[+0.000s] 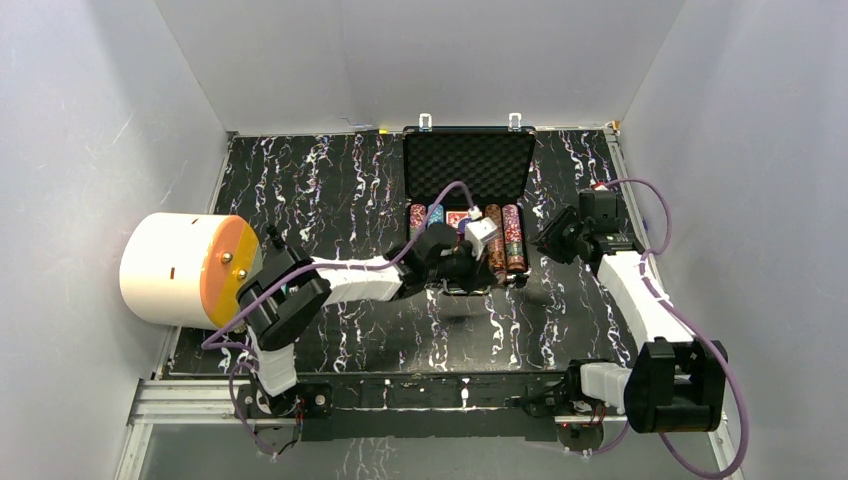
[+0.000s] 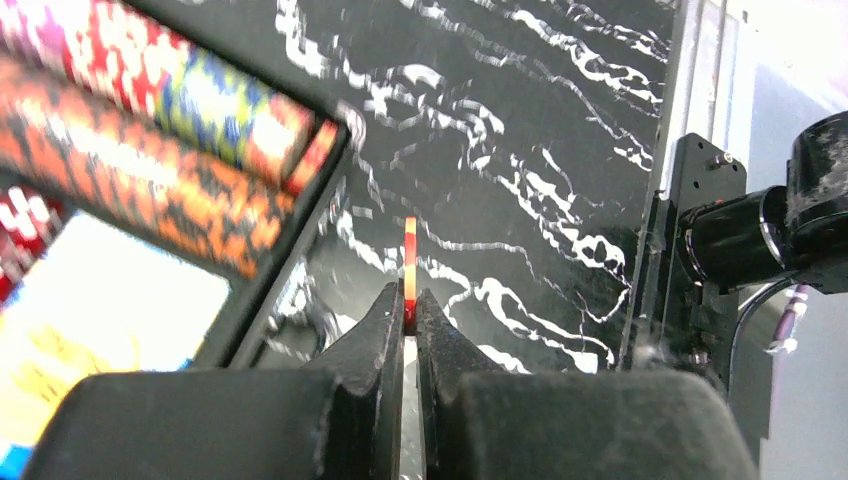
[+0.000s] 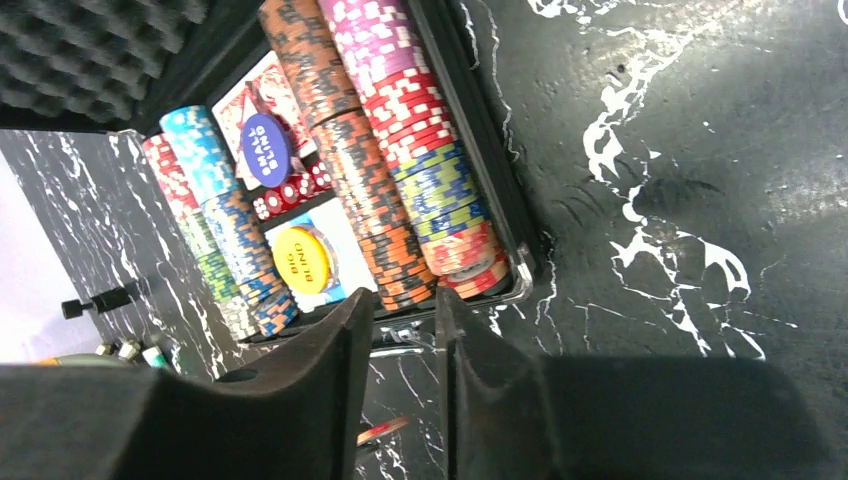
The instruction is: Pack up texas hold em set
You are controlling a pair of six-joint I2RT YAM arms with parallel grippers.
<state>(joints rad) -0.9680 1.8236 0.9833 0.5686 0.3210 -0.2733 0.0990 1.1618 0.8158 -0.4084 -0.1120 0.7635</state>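
The left fingers point(image 2: 410, 302) are clamped on a single red-and-orange chip point(image 2: 410, 255). It stands upright and edge-on in the wrist view, its top half clear above the tips. It hangs over bare desk point(image 1: 330, 180), just outside the near right corner of the open case point(image 1: 467, 165). From these fingers the case lies to the left, with its outer wall between the chip and the chip rows point(image 3: 400, 120).

The rows run lengthwise from the near rim towards the hinge, each chip standing on edge. Judging from that, the held chip has to cross the wall and go down with its flat face square to a row's long axis. The outermost rows by this corner are the closest. The left arm is the nearer one and already carries the piece.

The right fingers point(image 3: 405, 300) are apart and hold nothing. They hover off the case's right side, looking across the rows, the two round buttons point(image 3: 266, 150) and the red dice point(image 3: 290, 193) in the middle compartments.

The desk is black with white marbling, and the foam-lined lid stands open at the back. Plain grey walls point(image 1: 100, 100) close in three sides, and a big white drum point(image 1: 175, 270) lies at the left, well apart from the case.
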